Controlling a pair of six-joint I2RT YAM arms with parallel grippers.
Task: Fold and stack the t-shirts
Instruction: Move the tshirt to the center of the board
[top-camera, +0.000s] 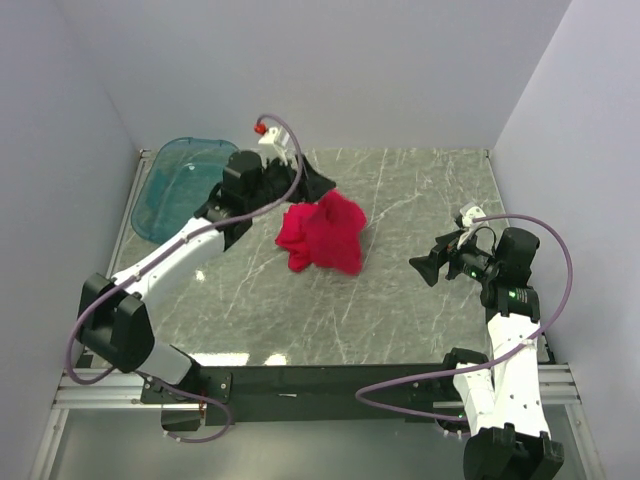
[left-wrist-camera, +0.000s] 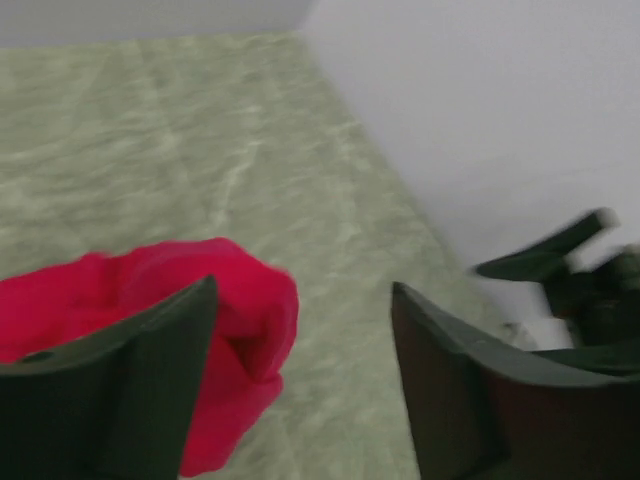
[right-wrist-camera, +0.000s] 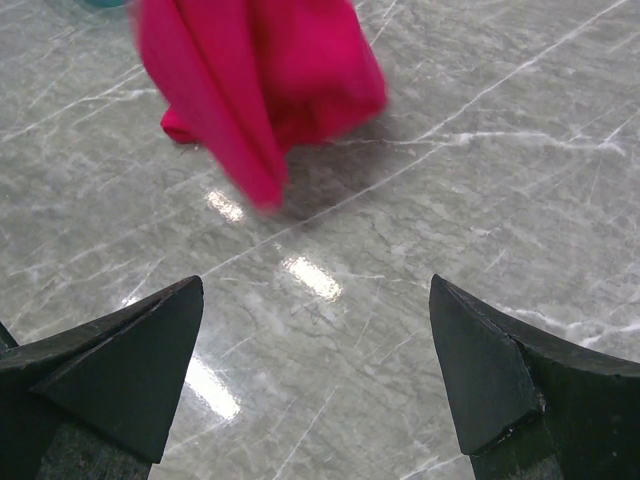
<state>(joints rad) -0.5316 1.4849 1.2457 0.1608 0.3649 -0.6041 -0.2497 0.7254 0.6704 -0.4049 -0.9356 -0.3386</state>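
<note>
The red t-shirt (top-camera: 325, 232) is a bunched heap falling onto the middle of the grey marble table (top-camera: 420, 190), blurred at its edges. My left gripper (top-camera: 316, 183) hangs just behind and above it with the jaws wide open. In the left wrist view (left-wrist-camera: 304, 288) the shirt's edge reaches between the fingers, and the shirt (left-wrist-camera: 240, 310) sits beside and below the left finger (left-wrist-camera: 150, 380). My right gripper (top-camera: 424, 268) is open and empty to the right of the shirt, well above the table. In the right wrist view (right-wrist-camera: 315, 285) the shirt (right-wrist-camera: 270, 70) lies ahead, apart from the fingers.
A translucent teal tub (top-camera: 175, 180) stands at the back left corner behind my left arm. White walls close the table at the back, left and right. My right arm shows in the left wrist view (left-wrist-camera: 570, 290) near the wall.
</note>
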